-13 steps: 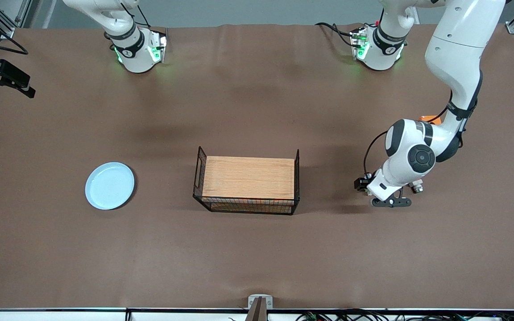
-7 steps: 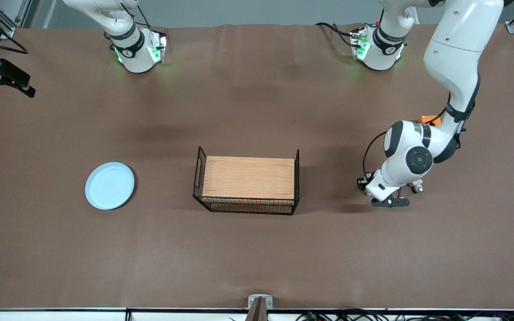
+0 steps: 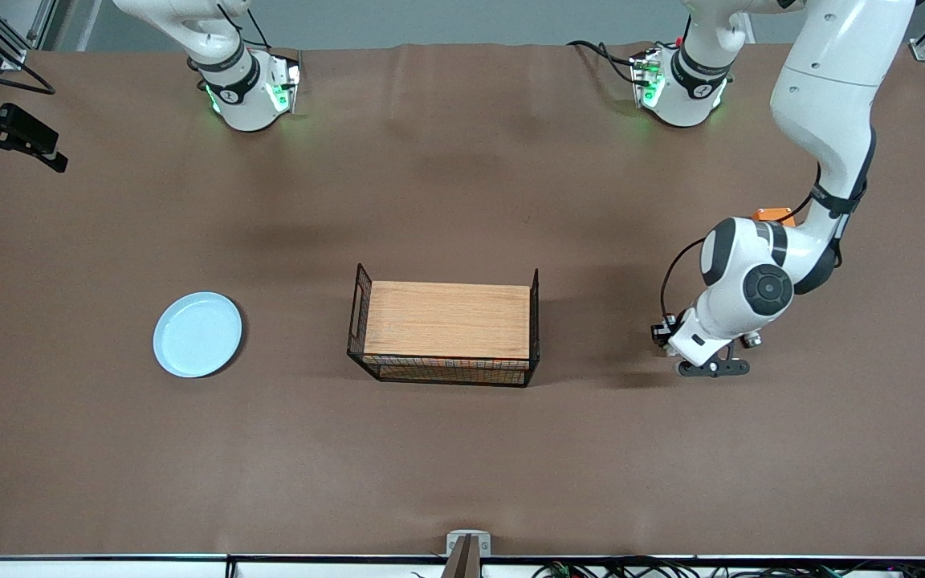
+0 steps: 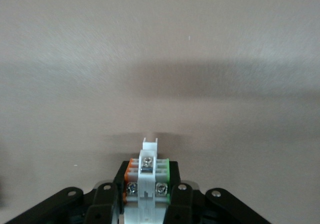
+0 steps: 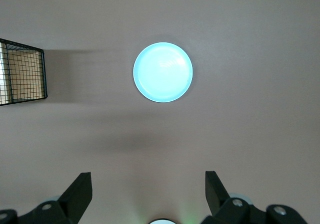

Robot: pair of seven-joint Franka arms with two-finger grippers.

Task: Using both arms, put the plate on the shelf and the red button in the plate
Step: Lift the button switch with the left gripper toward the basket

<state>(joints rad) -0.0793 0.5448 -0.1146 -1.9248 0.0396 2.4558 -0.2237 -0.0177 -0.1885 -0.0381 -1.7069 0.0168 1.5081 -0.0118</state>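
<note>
The pale blue plate [image 3: 197, 334] lies flat on the brown table toward the right arm's end; it also shows in the right wrist view [image 5: 162, 72]. My right gripper [image 5: 148, 196] is open and empty, high over the table, with the plate some way off. My left gripper [image 3: 711, 368] is low over the table toward the left arm's end. It is shut on the red button [image 4: 148, 184], which shows here as a white body with screws, an orange side and a green tab. Its red cap is hidden.
A black wire rack with a wooden top [image 3: 446, 321] stands mid-table between the plate and the left gripper; one end of the rack shows in the right wrist view [image 5: 22, 74]. An orange block [image 3: 772, 214] peeks out by the left arm's elbow.
My left gripper, with the button in it, has shifted slightly toward the left arm's end of the table. The plate and rack have not moved.
</note>
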